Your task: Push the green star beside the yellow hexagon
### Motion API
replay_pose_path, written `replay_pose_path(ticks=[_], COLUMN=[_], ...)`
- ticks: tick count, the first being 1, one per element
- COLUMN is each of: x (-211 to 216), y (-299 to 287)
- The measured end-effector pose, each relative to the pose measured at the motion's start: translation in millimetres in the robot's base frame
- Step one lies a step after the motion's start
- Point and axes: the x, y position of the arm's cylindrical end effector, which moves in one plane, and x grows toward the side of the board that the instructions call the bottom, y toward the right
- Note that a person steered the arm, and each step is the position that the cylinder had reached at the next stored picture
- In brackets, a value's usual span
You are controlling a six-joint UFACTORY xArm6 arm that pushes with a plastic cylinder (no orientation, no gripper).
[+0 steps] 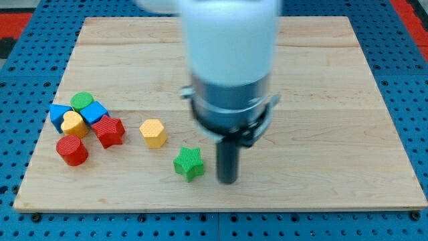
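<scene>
The green star (189, 163) lies on the wooden board (321, 80) near the view's bottom, left of centre. The yellow hexagon (153, 132) stands a short way up and to the left of it, with a small gap between them. My tip (229, 180) is down on the board just to the right of the green star, with a narrow gap between rod and star. The arm's white and grey body fills the view's top centre and hides the board behind it.
A cluster sits at the view's left: a red star (109, 130), a red cylinder (72, 150), a yellow block (73, 124), a blue cube (95, 111), a blue triangular block (58, 114) and a green cylinder (82, 101). The board's bottom edge (221, 209) is close below the star.
</scene>
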Motion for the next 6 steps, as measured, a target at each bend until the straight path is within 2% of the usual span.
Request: replay_pose_path(ticks=[1, 4, 6], x=[-26, -23, 43], y=[37, 43, -25])
